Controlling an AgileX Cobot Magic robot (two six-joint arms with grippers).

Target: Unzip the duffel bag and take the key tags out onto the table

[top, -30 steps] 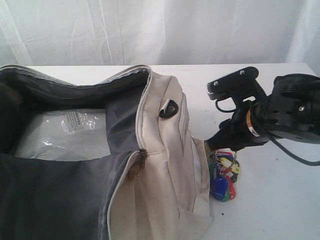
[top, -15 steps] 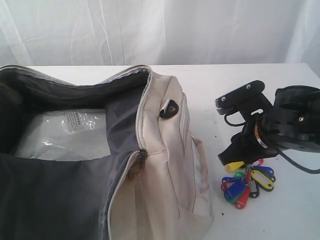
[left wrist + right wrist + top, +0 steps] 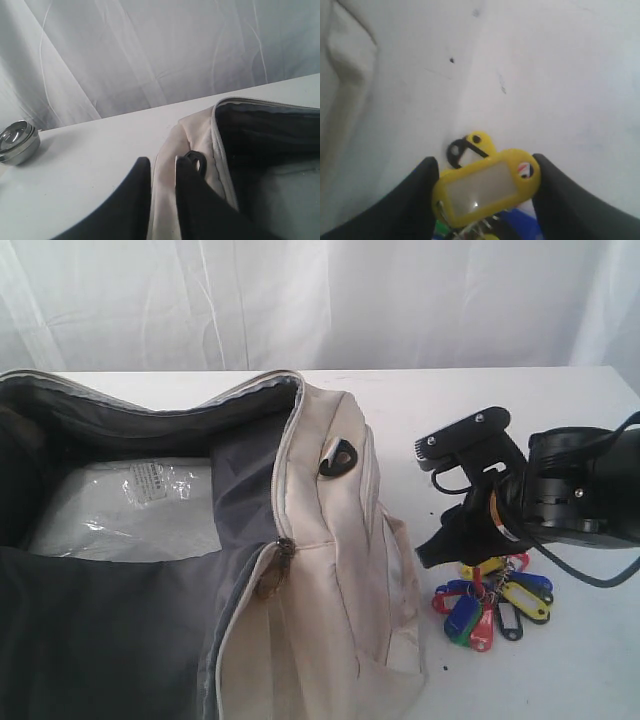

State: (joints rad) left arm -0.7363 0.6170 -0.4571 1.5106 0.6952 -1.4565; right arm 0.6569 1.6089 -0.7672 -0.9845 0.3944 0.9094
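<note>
- Exterior view: duffel bag lies unzipped on the left of the white bench, its dark grey lining showing.
- A clear packet with a white label lies inside the bag; a black D-ring sits on the bag's cream end.
- Key tags are out of the bag, on the bench just right of it: red, blue, yellow, green and black in a fanned bunch.
- Right claw is low over the bunch, angled down toward the bag.
- Left wrist view: left claw has its jaws narrowly apart, with cream bag cloth showing through the gap beyond. A shiny round metal tin stands on the bench, well apart from the bag.
- Right wrist view: right claw is pinched on a yellow tag, fingers touching both its ends. A black tag lies on the bench beyond. A cream fold of the bag shows at one edge.
</note>
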